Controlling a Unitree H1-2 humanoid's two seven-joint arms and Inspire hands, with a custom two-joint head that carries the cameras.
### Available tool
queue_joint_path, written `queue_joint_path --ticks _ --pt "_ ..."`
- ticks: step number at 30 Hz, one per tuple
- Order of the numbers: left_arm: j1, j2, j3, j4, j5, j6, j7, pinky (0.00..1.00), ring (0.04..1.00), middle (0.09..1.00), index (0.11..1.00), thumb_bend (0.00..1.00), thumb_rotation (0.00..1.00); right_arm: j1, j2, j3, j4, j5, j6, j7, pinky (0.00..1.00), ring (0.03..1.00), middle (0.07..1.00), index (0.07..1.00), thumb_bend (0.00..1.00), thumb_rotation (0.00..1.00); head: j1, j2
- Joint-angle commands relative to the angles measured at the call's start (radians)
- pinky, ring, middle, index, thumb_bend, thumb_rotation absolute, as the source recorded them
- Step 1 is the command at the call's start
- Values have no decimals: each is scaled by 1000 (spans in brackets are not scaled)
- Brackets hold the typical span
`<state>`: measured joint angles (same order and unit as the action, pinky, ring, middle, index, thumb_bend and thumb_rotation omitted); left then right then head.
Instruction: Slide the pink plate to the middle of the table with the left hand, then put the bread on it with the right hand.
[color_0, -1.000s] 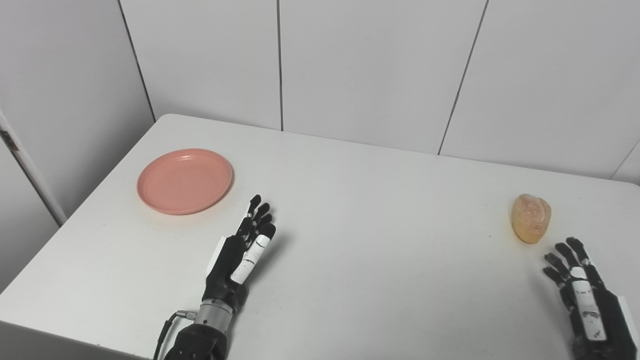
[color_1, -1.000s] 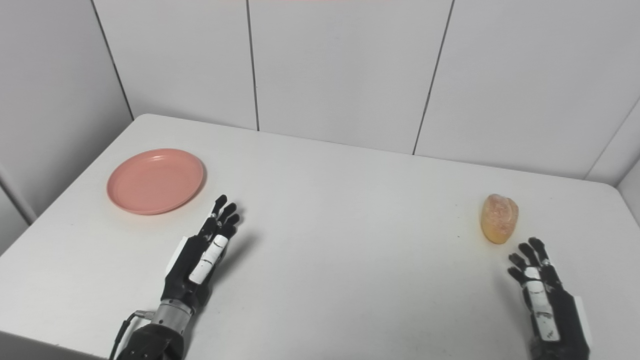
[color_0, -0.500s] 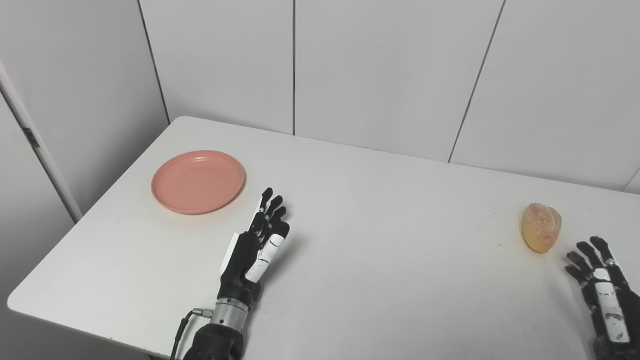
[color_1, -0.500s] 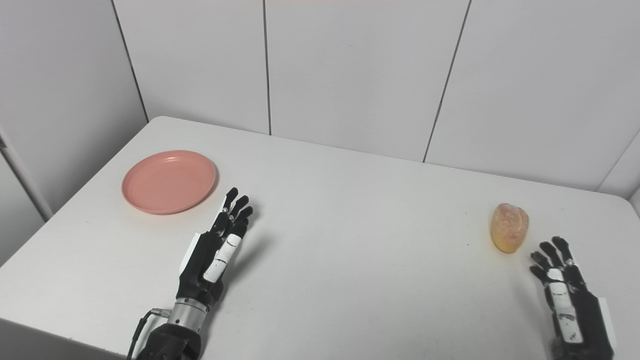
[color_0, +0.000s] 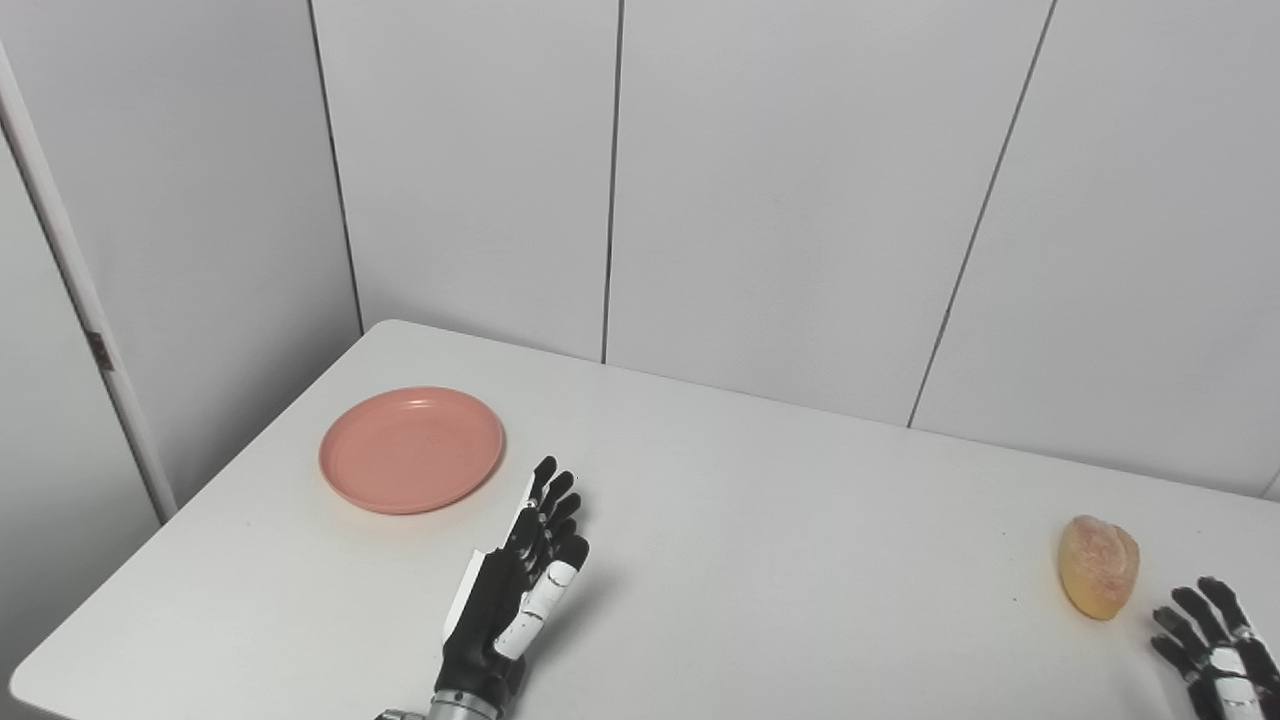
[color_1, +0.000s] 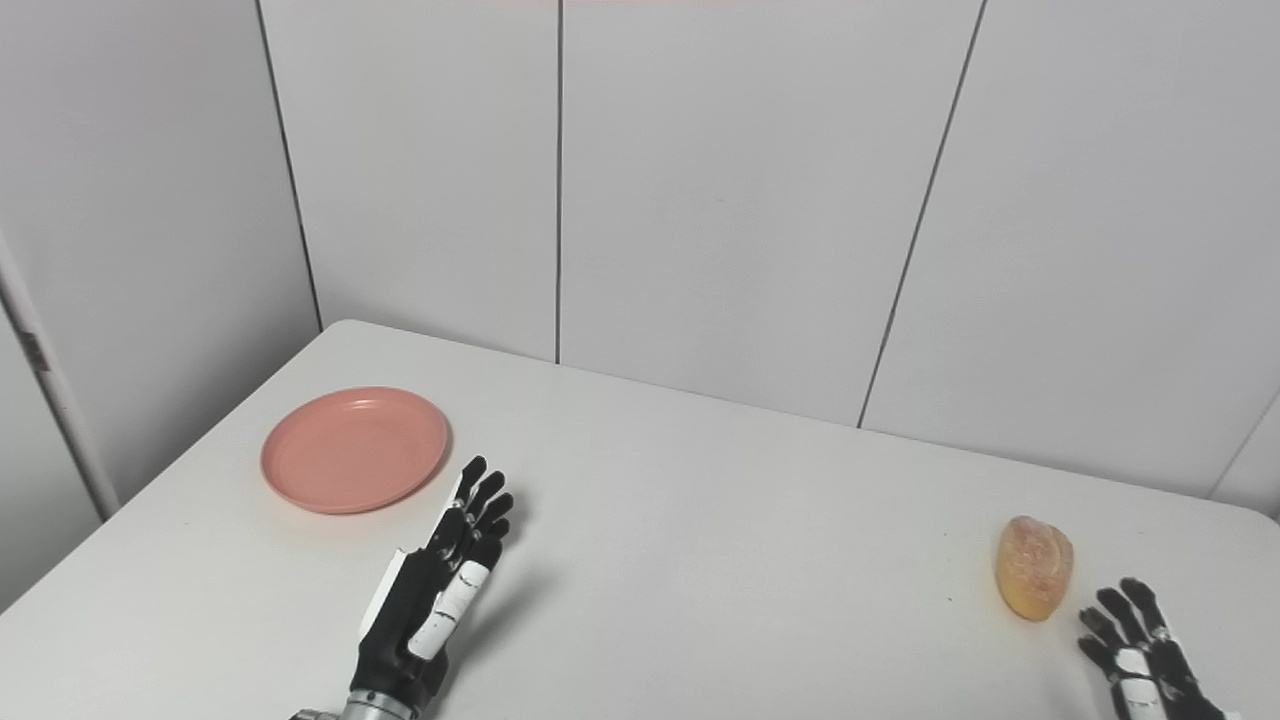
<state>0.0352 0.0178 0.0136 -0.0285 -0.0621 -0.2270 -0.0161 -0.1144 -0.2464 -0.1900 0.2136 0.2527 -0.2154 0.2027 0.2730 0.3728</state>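
A round pink plate (color_0: 411, 449) lies near the table's left side, with nothing on it. My left hand (color_0: 520, 583) hovers open just right of and nearer than the plate, fingers stretched forward, not touching it. A golden bread roll (color_0: 1098, 565) rests on the table at the far right. My right hand (color_0: 1212, 648) sits open at the bottom right corner, fingers spread, a short way right of and nearer than the bread and apart from it. Its lower part is cut off by the picture's edge.
The white table (color_0: 800, 560) stands against grey wall panels (color_0: 780, 200) at the back and left. Its left edge runs close to the plate. A white post (color_0: 70, 280) stands left of the table.
The whole picture has shifted down and slightly right, so the camera has tilted up. Plate and bread have not moved on the table. Both hands stay open in about the same places.
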Motion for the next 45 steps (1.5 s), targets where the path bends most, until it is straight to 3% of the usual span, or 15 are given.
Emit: queue_joint_path --ticks 1,8,13,17,20,23,30,36,40,43,45 --pt "10 -20 -3 85 -7 -22 1 963 957 980 1000 730 723 32 31 12 76 -6 -54 3 877 875 903 918 769 792 2 -2" --pt "0 -15 6 99 -1 -51 6 963 952 977 1000 724 719 30 36 12 80 -15 -51 -1 870 870 891 909 773 787 4 1" --pt "-25 6 16 23 53 -48 31 909 905 915 989 791 757 32 33 10 74 -15 -52 -1 866 870 890 916 773 791 9 10" --pt "-89 46 61 -82 -8 63 19 899 894 888 907 859 794 29 33 5 77 1 -47 5 872 871 890 907 771 793 10 14" --pt "-139 72 91 -105 -66 102 -2 885 890 876 873 873 787 29 35 5 79 2 -47 4 876 873 891 908 788 801 10 16" --pt "-179 103 106 -103 -92 112 -14 863 885 874 862 850 778 28 36 6 76 1 -43 2 874 874 893 909 780 796 7 21" --pt "-272 174 150 -69 -134 122 -27 827 869 868 856 910 775 26 37 9 80 -12 -43 -3 858 875 897 913 792 792 2 24" --pt "-348 235 194 -34 -218 167 -65 880 887 883 868 886 760 26 39 12 79 -30 -43 -13 853 869 891 910 821 792 -1 25" --pt "-402 293 222 -11 -248 213 -70 891 909 901 874 903 802 28 41 14 73 -35 -43 -14 854 871 891 909 812 795 -2 28" --pt "-435 327 239 25 -267 225 -89 881 909 903 881 903 812 28 42 14 72 -39 -46 -17 848 866 887 907 804 796 -4 30" --pt "-459 357 244 67 -260 210 -107 823 897 906 900 893 795 30 44 15 64 -39 -38 -18 844 868 889 908 813 793 -5 32"
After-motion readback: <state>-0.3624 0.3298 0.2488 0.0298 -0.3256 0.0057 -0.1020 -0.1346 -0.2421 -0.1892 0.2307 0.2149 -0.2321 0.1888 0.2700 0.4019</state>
